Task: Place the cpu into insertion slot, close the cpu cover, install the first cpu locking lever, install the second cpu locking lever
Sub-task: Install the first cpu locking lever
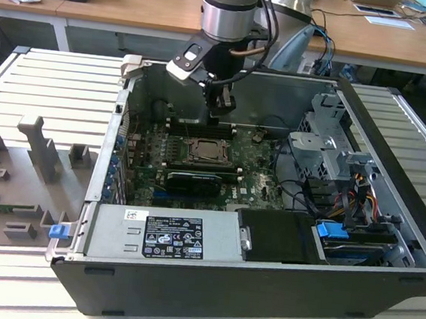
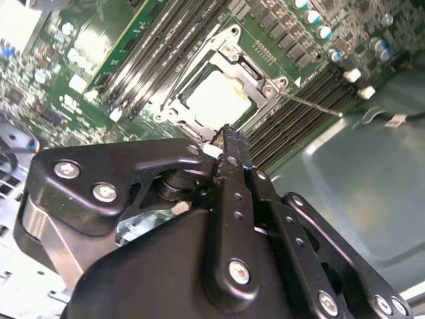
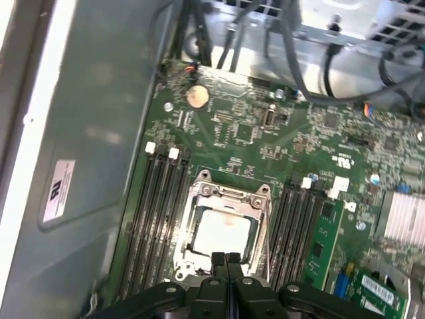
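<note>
The cpu [image 2: 218,100] [image 3: 222,232] lies flat in the insertion slot [image 1: 208,151] on the green motherboard, its pale face up. The cpu cover [image 2: 252,72] [image 3: 229,195] is down around it as a silvery frame. One thin locking lever [image 2: 312,104] sticks out sideways over the memory slots. Another lever [image 2: 196,66] runs along the socket's opposite side. My gripper [image 1: 219,115] [image 2: 229,136] [image 3: 226,258] hangs just above the socket's edge, toward the back of the case. Its black fingers are shut together with nothing between them.
Black memory slots [image 3: 159,199] flank the socket on both sides. A black graphics card [image 1: 192,182] lies in front of it. The case wall [image 1: 142,77] stands close behind the gripper. Drive cage and cables [image 1: 327,148] fill the exterior view's right, and a power supply [image 1: 164,234] sits in front.
</note>
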Controlling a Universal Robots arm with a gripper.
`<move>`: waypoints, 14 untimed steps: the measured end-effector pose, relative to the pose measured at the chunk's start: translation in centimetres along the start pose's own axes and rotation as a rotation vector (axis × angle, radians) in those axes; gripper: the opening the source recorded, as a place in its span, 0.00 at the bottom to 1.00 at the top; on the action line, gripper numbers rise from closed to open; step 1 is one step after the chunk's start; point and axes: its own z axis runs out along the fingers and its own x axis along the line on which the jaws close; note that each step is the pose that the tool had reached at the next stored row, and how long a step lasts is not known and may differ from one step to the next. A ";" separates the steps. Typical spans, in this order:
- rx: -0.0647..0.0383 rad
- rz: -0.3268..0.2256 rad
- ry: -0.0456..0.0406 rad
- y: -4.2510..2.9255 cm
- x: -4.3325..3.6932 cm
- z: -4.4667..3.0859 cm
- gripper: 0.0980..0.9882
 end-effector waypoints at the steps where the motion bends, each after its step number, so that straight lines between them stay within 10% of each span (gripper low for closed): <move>1: 0.000 -0.021 0.0005 0.00 0.00 0.00 0.01; 14: 0.002 -0.232 0.0054 -0.01 0.03 0.01 0.01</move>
